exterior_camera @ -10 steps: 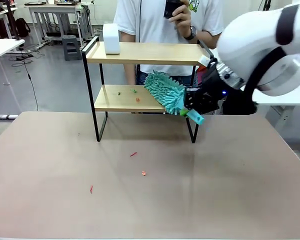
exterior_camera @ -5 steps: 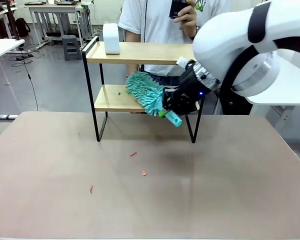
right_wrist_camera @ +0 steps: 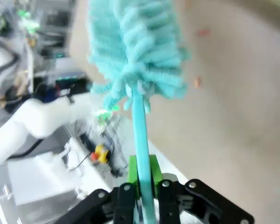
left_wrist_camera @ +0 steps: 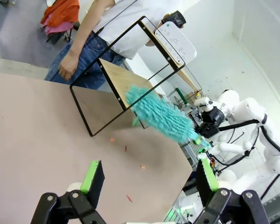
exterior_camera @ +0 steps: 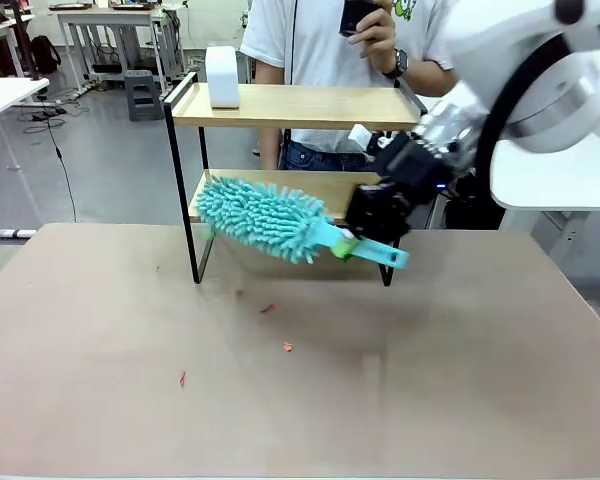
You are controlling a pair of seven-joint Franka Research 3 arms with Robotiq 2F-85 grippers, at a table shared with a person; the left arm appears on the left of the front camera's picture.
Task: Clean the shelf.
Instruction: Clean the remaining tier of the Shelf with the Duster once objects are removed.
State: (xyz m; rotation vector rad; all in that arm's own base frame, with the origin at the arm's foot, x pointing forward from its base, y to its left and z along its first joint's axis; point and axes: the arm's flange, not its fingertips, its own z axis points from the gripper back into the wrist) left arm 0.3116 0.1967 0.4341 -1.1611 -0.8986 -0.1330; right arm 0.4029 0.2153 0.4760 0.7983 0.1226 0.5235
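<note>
The shelf [exterior_camera: 300,105] stands at the far side of the table [exterior_camera: 460,380], just in front of the person [exterior_camera: 330,40], with a white box [exterior_camera: 223,77] parked at the left end of its upper board. That leaves the lower of its 2 boards as the one being worked. The right gripper [exterior_camera: 356,243] is pressed tight on the handle of a teal duster [exterior_camera: 265,220], gripping low on the stem. This probably lets the fluffy head reach the board's left end while the arm stays outside the black frame. Whether the head touches the board or hangs just in front of its edge is hard to tell. 4 red or orange scraps [exterior_camera: 267,308] lie on the table below, likely brushed off. The left gripper [left_wrist_camera: 148,175] hovers over the table with fingers spread and nothing between them, well apart from the shelf.
</note>
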